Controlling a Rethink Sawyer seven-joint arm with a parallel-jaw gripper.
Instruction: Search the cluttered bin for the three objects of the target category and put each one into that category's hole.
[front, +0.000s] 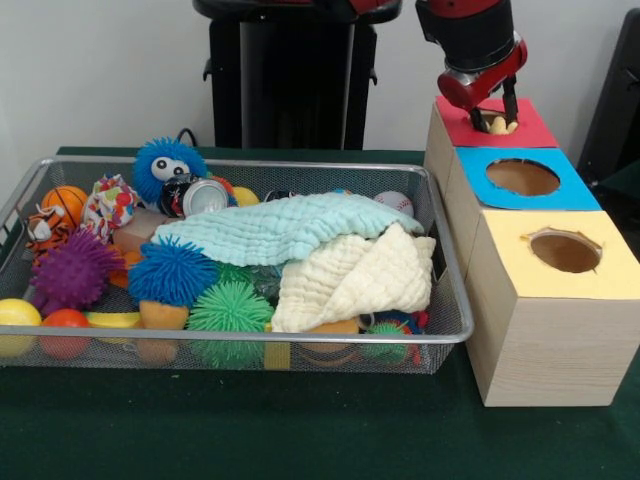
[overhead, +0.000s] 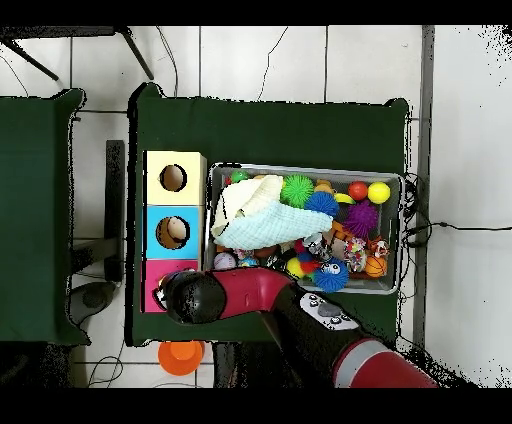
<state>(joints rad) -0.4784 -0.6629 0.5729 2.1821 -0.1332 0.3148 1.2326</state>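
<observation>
From the front, the end effector (front: 495, 122) pinches a yellow plush (front: 500, 127) over the red-topped box (front: 530, 130); overhead, the arm (overhead: 250, 292) hides both, at the bin's (overhead: 305, 169) 8 o'clock.

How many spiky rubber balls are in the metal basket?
5 that I can see. A blue one with googly eyes is at the back left, a purple one at the left, a blue one in the middle, a green one in front and a smaller green one at the front right. The cloths may hide more.

Silver wire-mesh bin (front: 452, 300), shiny metal; crinkled soft cloths (front: 300, 240) inside; spiky rubbery balls (front: 172, 270); pale wooden boxes (front: 540, 350); matt green cloth-covered desk (front: 300, 430).
</observation>
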